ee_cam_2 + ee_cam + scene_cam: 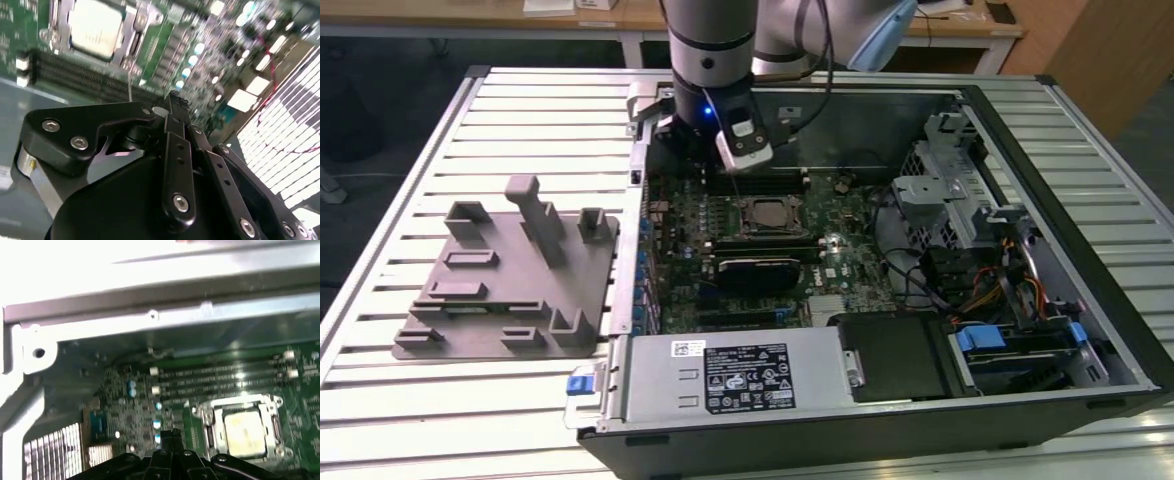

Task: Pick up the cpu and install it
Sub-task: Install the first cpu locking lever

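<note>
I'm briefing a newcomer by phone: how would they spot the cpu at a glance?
Find the open computer case on the slatted table, then its green motherboard. The cpu is the silvery square in the metal socket frame, beside the long memory slots; nothing else nearby is a plain shiny plate.

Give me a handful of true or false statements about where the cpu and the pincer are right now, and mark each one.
1. The cpu sits in the socket on the motherboard. True; both wrist views also show it seated there.
2. The pincer is clamped on the cpu. False: it holds nothing, and in both wrist views the cpu lies apart from its tips.
3. The grey fixture stands inside the computer case. False: it rests on the slatted table, toward the exterior view's left of the case.
4. The arm is over the open case, near its far wall. True.
5. The cpu lies on the grey fixture. False: it is in the socket.
</note>
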`<state>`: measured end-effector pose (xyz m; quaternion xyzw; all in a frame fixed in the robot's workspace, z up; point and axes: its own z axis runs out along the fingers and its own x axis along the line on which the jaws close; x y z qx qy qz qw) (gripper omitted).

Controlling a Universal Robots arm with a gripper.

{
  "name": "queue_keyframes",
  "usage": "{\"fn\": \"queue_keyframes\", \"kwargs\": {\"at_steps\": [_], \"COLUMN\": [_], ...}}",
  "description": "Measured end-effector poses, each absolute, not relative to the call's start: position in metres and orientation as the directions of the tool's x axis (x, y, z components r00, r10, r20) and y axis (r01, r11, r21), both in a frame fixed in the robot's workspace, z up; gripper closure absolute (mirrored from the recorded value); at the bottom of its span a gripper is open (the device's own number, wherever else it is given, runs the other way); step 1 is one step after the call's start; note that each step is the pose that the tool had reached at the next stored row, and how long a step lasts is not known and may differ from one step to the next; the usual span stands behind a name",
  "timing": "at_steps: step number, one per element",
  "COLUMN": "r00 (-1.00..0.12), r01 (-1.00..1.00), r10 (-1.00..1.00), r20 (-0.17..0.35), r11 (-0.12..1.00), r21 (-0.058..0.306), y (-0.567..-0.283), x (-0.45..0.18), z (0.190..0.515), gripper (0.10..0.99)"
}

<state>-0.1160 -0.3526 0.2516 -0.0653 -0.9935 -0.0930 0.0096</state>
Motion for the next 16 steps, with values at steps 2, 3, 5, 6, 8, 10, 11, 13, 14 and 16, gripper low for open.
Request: {"fn": "queue_keyframes", "kwargs": {"at_steps": [2,3,5,6,8,10,11,13,14,16], "r00": [-0.991,-0.991,-0.991,-0.991,-0.991,-0.991,-0.991,-0.991,-0.991,-0.991], "r01": [0.132,0.132,0.132,0.132,0.132,0.133,0.133,0.134,0.134,0.135], "r10": [0.128,0.128,0.128,0.127,0.127,0.126,0.126,0.126,0.126,0.126], "r20": [0.034,0.034,0.034,0.035,0.038,0.041,0.043,0.047,0.048,0.051], "r11": [0.971,0.971,0.971,0.97,0.966,0.964,0.964,0.963,0.962,0.961], "r21": [0.2,0.2,0.201,0.206,0.223,0.229,0.231,0.236,0.238,0.242], "y": [-0.353,-0.353,-0.353,-0.353,-0.353,-0.353,-0.353,-0.353,-0.352,-0.352], "x": [-0.116,-0.116,-0.116,-0.116,-0.116,-0.113,-0.111,-0.105,-0.104,-0.102], "z": [0.252,0.252,0.252,0.251,0.251,0.25,0.25,0.249,0.249,0.248], "gripper": [0.98,0.98,0.98,0.98,0.98,0.98,0.98,0.98,0.98,0.98]}}
